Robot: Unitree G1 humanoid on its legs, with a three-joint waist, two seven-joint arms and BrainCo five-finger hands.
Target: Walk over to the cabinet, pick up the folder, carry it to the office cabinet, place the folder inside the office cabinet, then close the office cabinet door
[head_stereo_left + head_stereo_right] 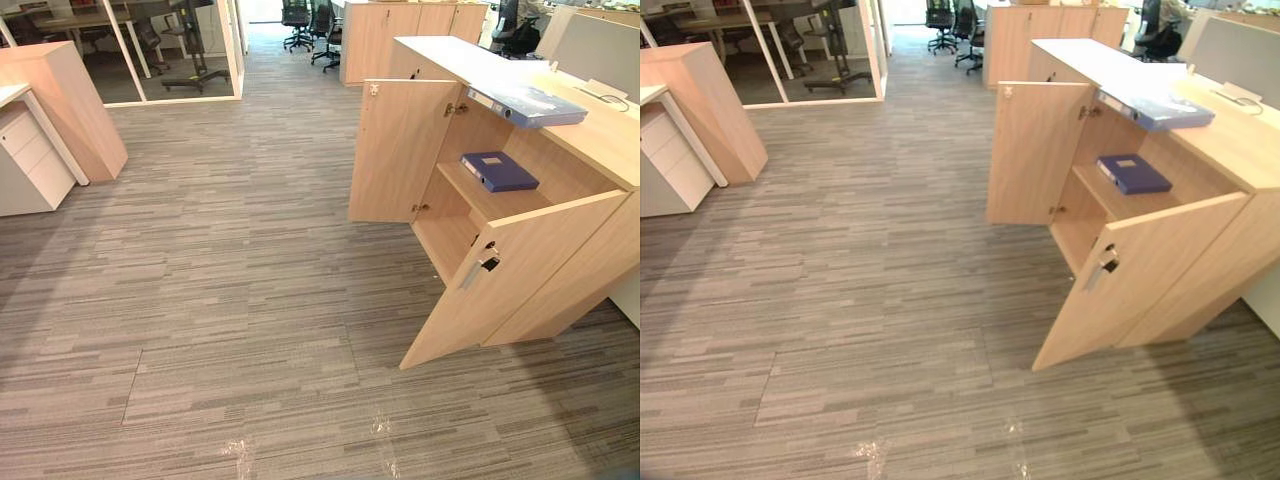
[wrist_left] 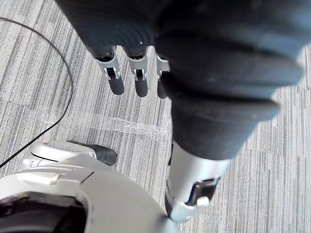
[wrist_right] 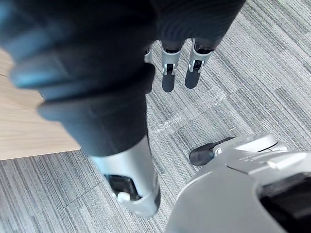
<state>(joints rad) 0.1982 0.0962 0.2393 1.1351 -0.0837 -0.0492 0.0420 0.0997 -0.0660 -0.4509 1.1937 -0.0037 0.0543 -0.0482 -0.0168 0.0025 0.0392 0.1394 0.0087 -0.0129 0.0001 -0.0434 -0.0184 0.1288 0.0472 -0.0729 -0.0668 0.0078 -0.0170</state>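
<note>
The left robot hand (image 2: 138, 73) hangs down over the carpet floor (image 2: 43, 58), fingers straight and relaxed, w/ nothing in it. The right robot hand (image 3: 170, 73) is the same: loose fingers, empty. So no folder is carried at this moment.

Ahead and to the right, well apart from the robot, stands the wooden cabinet (image 1: 590, 135) w/ both doors open. A dark blue folder (image 1: 498, 171) lies flat on the shelf (image 1: 480, 205) inside. A lighter blue folder (image 1: 528, 104) lies on top of the cabinet, its end a bit over the front edge.

My judgement: this is a walking step, i.e. the approach to the cabinet, since the hands are too far away to reach anything. Which folder is the task's one I cannot tell. The next move needs steps forward and to the right, a stop clear of the near door (image 1: 520, 275), then one hand raised.

Count: 2 robot hands, 2 folders, 2 open doors (near door and far door (image 1: 400, 150)), 1 shelf, 1 cabinet.
</note>
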